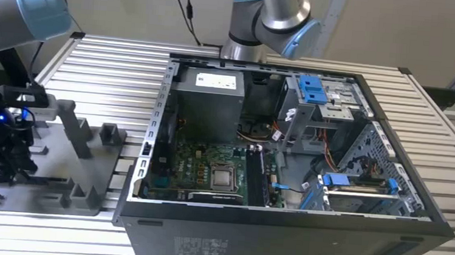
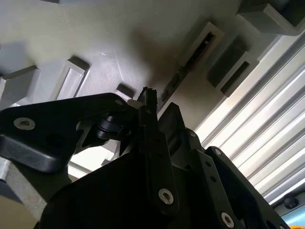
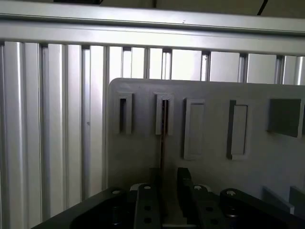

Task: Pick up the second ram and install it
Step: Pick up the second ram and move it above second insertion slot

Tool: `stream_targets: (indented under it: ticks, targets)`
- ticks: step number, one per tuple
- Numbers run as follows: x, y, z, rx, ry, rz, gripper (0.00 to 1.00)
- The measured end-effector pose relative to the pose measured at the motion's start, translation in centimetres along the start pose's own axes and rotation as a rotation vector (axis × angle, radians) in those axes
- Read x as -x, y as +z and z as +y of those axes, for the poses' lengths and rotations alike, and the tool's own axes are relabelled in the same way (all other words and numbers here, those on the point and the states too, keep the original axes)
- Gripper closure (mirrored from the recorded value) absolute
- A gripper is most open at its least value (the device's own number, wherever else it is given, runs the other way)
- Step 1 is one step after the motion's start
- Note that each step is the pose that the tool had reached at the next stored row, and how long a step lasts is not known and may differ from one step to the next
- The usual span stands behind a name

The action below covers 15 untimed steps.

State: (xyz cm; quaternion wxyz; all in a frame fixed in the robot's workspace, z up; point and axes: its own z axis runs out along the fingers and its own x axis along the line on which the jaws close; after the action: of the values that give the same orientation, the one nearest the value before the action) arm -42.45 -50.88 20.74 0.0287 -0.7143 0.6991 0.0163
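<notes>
Narrowly parted, the black pincer [image 3: 167,175] straddles the second ram [image 3: 163,138], which stands on edge in a slot of the grey holder [image 3: 214,138] just ahead of it: pick-up in hand, I judge, calling for a square squeeze, then a straight lift.

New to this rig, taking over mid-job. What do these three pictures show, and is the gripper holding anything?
The machine is one robot arm ending in a gripper. The exterior view, from a camera off the arm, shows a slatted metal table bearing an open computer case and, on the exterior view's left, a grey parts holder with slots, where the arm is reaching. Both wrist views come from cameras riding on the arm, looking past the gripper at that holder. The thin stick standing edge-on in one slot is the second ram; the gripper is set around it. It is not gripped yet.
</notes>
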Motion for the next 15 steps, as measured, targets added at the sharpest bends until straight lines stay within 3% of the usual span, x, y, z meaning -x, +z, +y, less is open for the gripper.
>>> stream_targets:
  ticks: [15]
  targets:
    - [-0.15,1.46,0.03,0.0009,-0.034,0.0008,0.69]
